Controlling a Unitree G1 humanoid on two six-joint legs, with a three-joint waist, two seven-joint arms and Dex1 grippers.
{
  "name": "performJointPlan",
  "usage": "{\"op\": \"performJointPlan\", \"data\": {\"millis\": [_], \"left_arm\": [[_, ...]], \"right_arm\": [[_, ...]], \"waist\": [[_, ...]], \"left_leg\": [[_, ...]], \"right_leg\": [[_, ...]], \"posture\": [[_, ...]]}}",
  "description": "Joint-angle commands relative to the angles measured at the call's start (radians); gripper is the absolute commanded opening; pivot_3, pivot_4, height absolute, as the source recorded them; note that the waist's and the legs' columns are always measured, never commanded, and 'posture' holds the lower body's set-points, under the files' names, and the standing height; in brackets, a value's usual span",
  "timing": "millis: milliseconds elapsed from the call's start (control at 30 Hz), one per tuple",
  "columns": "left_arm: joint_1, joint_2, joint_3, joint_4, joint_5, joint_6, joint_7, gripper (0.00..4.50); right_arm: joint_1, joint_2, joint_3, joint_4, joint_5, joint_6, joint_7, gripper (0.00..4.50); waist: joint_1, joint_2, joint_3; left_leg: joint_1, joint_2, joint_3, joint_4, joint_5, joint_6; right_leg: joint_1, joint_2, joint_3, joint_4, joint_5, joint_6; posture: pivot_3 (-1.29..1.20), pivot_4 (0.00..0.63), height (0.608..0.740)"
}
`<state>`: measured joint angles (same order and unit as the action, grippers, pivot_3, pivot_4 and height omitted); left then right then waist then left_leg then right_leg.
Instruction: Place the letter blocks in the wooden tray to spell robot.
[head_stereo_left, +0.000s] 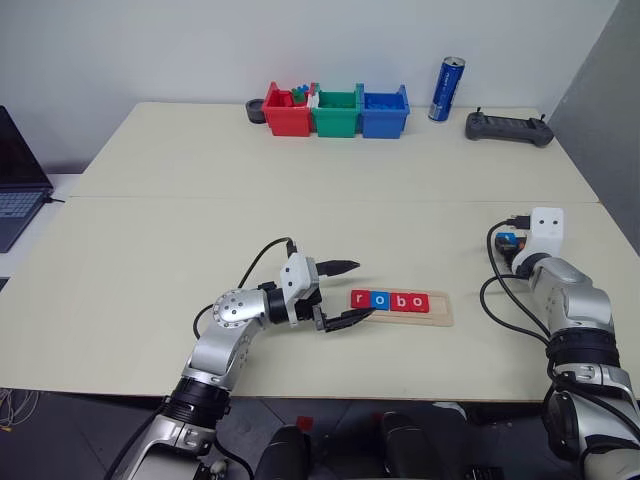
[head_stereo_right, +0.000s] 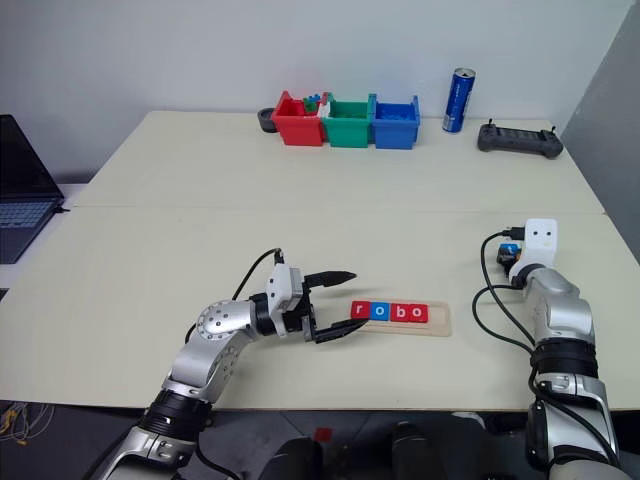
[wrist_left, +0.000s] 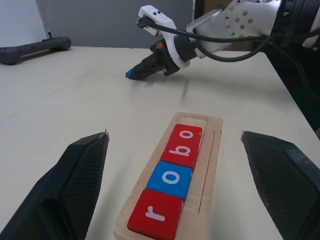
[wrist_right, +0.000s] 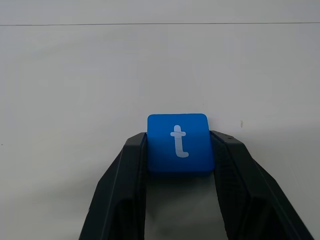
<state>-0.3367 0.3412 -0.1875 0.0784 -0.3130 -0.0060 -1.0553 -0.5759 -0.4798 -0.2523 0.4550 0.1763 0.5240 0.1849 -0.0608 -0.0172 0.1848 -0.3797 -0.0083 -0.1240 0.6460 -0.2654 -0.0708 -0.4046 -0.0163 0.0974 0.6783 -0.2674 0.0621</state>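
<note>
Five square flat letter tiles (wrist_left: 170, 182), three red, two blue, one pale wooden grooved tray (wrist_left: 212, 150), three plastic bins (head_stereo_left: 336, 112), red, green, blue, one blue drink can (head_stereo_left: 446, 89), one dark handheld controller (head_stereo_left: 508, 127), one laptop (head_stereo_left: 18, 180)

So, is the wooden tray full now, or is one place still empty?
Not full. The wooden tray holds r, o, b, o; its last slot is bare. The blue t block sits between the right gripper's fingers.

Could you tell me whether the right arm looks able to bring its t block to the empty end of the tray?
Probably yes: the right gripper is shut on the t block, bare table lies between it and the tray, and the left gripper sits at the other end.
</note>
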Motion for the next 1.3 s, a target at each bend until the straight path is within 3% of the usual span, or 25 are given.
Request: {"op": "performJointPlan", "data": {"millis": [33,1033,1300], "left_arm": [[-0.015,-0.003,0.019,-0.027,-0.021,-0.002,0.001,4.50],[-0.031,-0.003,0.024,-0.020,-0.017,-0.002,0.000,4.50],[-0.022,-0.002,0.021,-0.030,-0.017,-0.002,0.000,4.50]], "right_arm": [[0.004,-0.006,-0.002,-0.030,-0.009,0.008,-0.009,1.45],[-0.019,-0.015,-0.003,-0.019,-0.013,0.011,-0.019,1.45],[0.007,-0.021,-0.002,-0.095,-0.005,0.057,-0.010,1.45]], "waist": [[0.000,0.000,0.000],[0.001,0.000,0.000],[0.001,0.000,0.000]], "left_leg": [[0.000,0.000,0.000,0.000,0.000,0.000],[0.000,0.000,0.000,0.000,0.000,0.000],[0.000,0.000,0.000,0.000,0.000,0.000]], "right_leg": [[0.000,0.000,0.000,0.000,0.000,0.000],[0.000,0.000,0.000,0.000,0.000,0.000],[0.000,0.000,0.000,0.000,0.000,0.000]], "posture": [[0.00,0.150,0.740],[0.00,0.150,0.740],[0.00,0.150,0.740]]}}
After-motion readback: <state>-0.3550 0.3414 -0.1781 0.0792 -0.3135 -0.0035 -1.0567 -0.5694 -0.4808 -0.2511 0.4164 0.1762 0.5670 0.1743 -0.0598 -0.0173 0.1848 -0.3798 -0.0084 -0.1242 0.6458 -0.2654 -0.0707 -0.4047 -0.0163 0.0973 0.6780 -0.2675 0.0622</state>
